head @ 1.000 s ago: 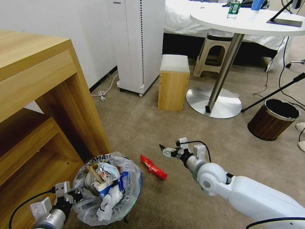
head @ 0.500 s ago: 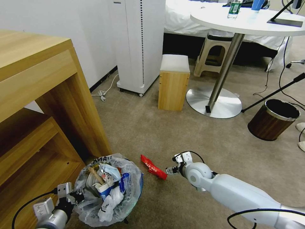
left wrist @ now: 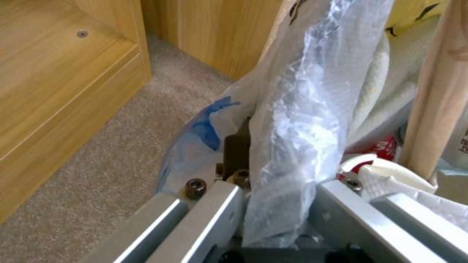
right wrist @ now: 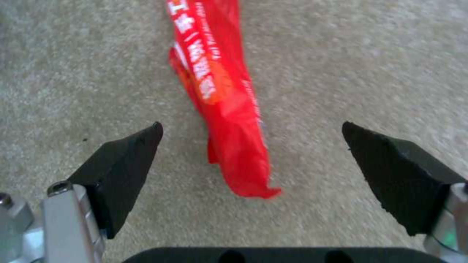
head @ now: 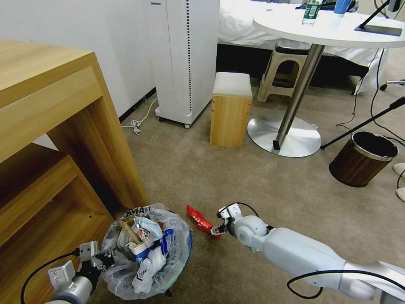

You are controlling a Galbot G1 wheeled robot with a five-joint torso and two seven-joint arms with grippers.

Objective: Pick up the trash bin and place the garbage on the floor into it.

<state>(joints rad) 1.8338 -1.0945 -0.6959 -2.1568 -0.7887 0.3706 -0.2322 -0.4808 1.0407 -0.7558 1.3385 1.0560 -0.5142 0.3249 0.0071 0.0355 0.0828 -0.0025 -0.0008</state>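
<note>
The trash bin (head: 145,249), lined with a crinkled clear bag and full of litter, stands on the beige carpet floor (head: 253,185) beside the wooden desk. My left gripper (head: 96,262) is shut on the bin's rim and bag (left wrist: 287,153). A red wrapper (head: 203,221) lies on the floor just right of the bin. My right gripper (head: 218,228) hovers low at the wrapper's near end, open, with its black fingers (right wrist: 124,164) on either side of the wrapper (right wrist: 219,95) without touching it.
A wooden desk (head: 55,126) stands at the left. Farther back are a white appliance (head: 185,59), a wooden stool (head: 230,109), a round table with a metal base (head: 283,135) and a brown bin with a metal rim (head: 363,158). Cables trail at the right.
My right arm has swung down and to the left, bringing its gripper from above the carpet to the red wrapper's end. The left gripper and the bin have stayed put.
</note>
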